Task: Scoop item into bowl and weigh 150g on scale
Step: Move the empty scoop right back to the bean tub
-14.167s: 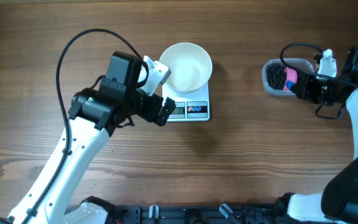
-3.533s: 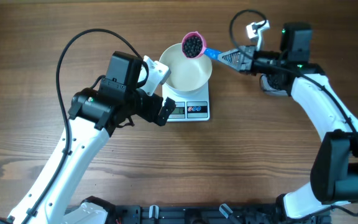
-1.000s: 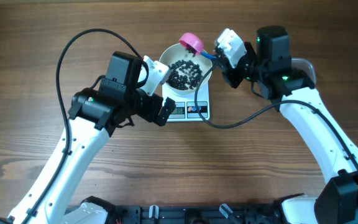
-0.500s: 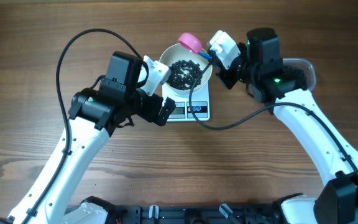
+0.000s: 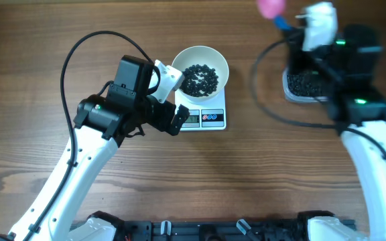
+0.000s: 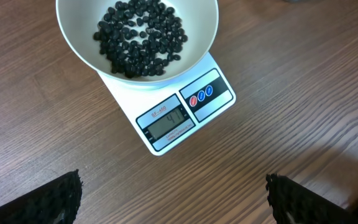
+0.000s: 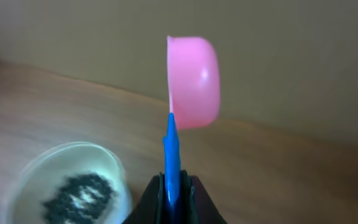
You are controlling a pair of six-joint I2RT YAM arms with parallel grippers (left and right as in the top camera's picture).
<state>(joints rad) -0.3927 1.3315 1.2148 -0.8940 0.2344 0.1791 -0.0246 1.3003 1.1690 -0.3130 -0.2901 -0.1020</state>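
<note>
Overhead, bowl on scale sits beside spread left hand.

bowl white | beads black | scale white | scoop pink, handle blue

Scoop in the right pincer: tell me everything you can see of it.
The scoop has a round pink cup and a thin blue handle, plastic by the look. The right pincer is shut on the handle. The cup is tipped on its side, so its inside is hidden. It hangs in the air near the clear tub.
</note>
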